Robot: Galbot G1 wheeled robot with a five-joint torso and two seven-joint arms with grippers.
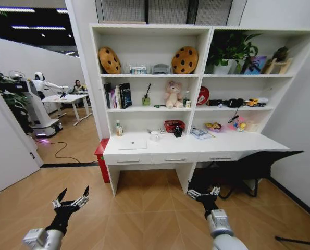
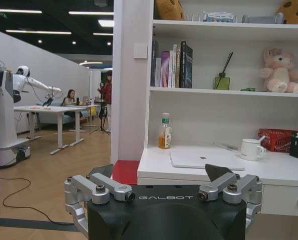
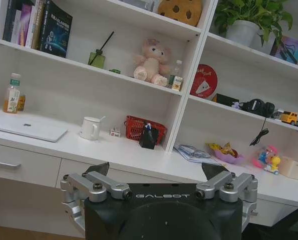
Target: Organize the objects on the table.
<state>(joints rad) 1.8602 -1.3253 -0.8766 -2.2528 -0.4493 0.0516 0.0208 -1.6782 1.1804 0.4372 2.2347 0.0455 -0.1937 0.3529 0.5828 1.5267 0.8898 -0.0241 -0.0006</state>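
The robot stands back from a long white desk (image 1: 233, 143) built into tall white shelving (image 1: 155, 31), with open wood floor (image 1: 144, 208) between them.

Low at the near left, the left claw (image 1: 70, 201) hangs over the floor with its fingers spread wide and empty, well short of the desk. To its left a white door (image 1: 6, 151) stands close; beyond it the room opens out.

On the desk's left part lies a slim silver laptop (image 1: 133, 144), closed and flat, close to the front edge with bare surface around it. Behind it, against the back wall, stands a small bottle (image 2: 165, 131) of orange drink. Right of the laptop sits a white mug (image 3: 90, 128), then a red basket (image 3: 144, 128) with a small black holder (image 3: 149, 136) in front of it. Farther right lie a flat booklet (image 3: 193, 152), a shallow bowl (image 3: 226, 152) of bright bits, and small coloured toys (image 3: 268, 160), too small to identify. Three drawers (image 1: 174, 158) with slim handles run under the top.

At the near right, the right claw (image 1: 203, 194) hangs with fingers open and empty, just before the desk's middle leg. A black chair (image 1: 259, 164) is tucked beneath the desk's right end, narrowing the room there.
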